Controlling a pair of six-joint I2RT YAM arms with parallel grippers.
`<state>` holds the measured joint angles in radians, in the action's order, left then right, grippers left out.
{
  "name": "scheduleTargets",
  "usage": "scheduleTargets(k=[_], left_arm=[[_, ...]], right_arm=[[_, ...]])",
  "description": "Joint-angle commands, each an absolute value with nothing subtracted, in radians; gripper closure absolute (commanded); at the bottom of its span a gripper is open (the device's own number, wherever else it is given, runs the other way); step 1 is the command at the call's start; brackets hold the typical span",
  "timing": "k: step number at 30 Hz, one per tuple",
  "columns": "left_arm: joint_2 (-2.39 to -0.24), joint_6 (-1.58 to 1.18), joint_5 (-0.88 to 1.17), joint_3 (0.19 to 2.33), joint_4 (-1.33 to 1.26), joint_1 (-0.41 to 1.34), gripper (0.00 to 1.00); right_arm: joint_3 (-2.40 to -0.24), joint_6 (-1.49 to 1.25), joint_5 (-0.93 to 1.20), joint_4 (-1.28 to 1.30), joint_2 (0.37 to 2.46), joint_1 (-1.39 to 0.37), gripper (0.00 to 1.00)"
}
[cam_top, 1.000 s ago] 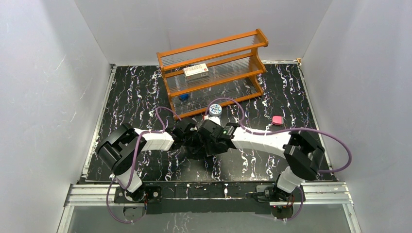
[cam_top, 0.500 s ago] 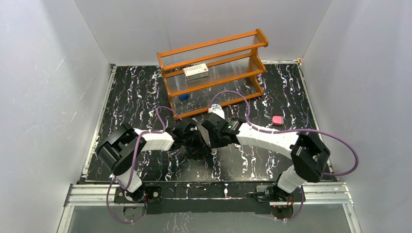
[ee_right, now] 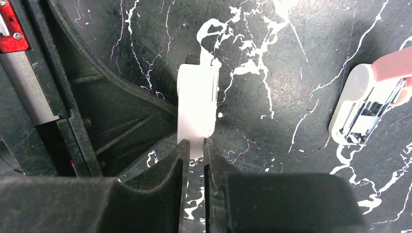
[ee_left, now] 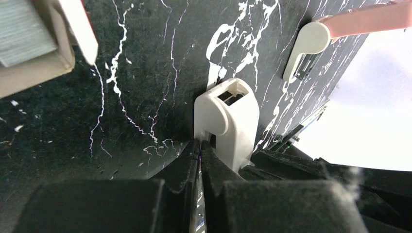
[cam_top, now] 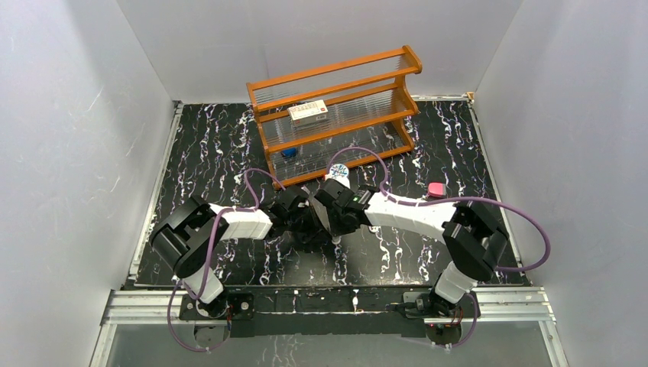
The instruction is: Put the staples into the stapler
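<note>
Left tool [ee_left: 199,145] clenched to a thin slit on the stapler's [ee_left: 228,116] edge; right tool [ee_right: 194,145] pinched on the stapler's near end. So two tools on one white stapler, which sits on the surface [ee_left: 145,58]. One peach stapler [ee_right: 362,104] lies right of the stapler, apart. One block of staples [ee_left: 19,29] sits in one open small box [ee_left: 48,63], up-left of the stapler in the left wrist view.
</note>
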<state>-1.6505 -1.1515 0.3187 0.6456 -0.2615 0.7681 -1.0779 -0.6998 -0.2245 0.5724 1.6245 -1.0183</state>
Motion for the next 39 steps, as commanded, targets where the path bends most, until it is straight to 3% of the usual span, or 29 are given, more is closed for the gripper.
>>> scheduleTargets(k=[1, 16, 22, 27, 39], left_arm=[[-1.643, -1.114, 0.237, 0.612, -0.161, 0.783, 1.00], [-1.492, -1.091, 0.171, 0.589, -0.103, 0.782, 1.00], [-1.476, -1.088, 0.159, 0.590, -0.110, 0.782, 1.00], [-1.476, -1.079, 0.148, 0.593, -0.097, 0.783, 1.00], [-1.483, -1.072, 0.140, 0.584, -0.090, 0.782, 1.00]], right_arm=[[-1.026, -0.704, -0.170, 0.578, 1.680, -1.015, 0.77], [-0.985, -0.676, -0.128, 0.535, 1.719, -0.991, 0.80], [-1.185, -0.640, -0.264, 0.638, 1.642, -0.990, 0.56], [-1.233, -0.609, -0.263, 0.665, 1.651, -0.989, 0.48], [-1.163, -0.630, -0.161, 0.689, 1.673, -0.989, 0.60]])
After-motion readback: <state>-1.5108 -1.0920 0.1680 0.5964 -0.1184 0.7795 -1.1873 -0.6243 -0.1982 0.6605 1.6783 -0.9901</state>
